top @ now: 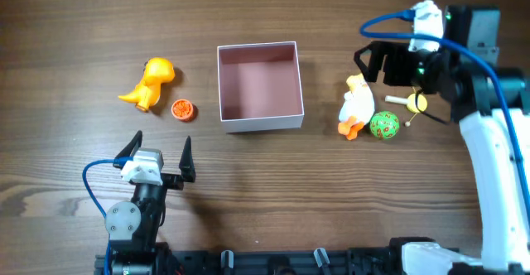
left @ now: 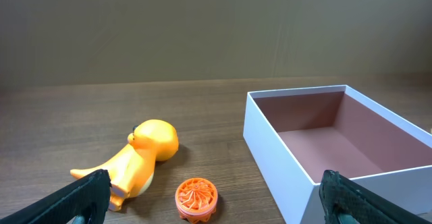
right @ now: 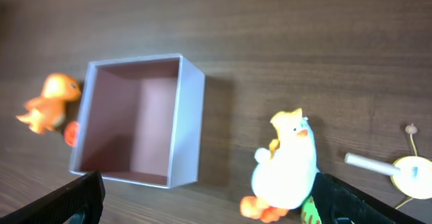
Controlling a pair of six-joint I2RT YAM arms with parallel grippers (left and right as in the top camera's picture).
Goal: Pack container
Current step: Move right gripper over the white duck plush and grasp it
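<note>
The box point(left: 277, 163) is running off the left wrist view's right edge; the green ball point(right: 307, 214) is barely showing in the right wrist view.

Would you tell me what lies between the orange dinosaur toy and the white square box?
A small orange ridged disc, nearer the dinosaur than the box, shown in the overhead view.

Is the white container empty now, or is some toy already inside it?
Empty. The container shows only a bare pinkish floor in all three views.

Robotics lab, seemingly: dark wood-grain bench point(top: 331, 200), black blue-cabled robot arm point(top: 132, 221) at left, white blue-cabled robot arm point(top: 497, 167) at right.
</note>
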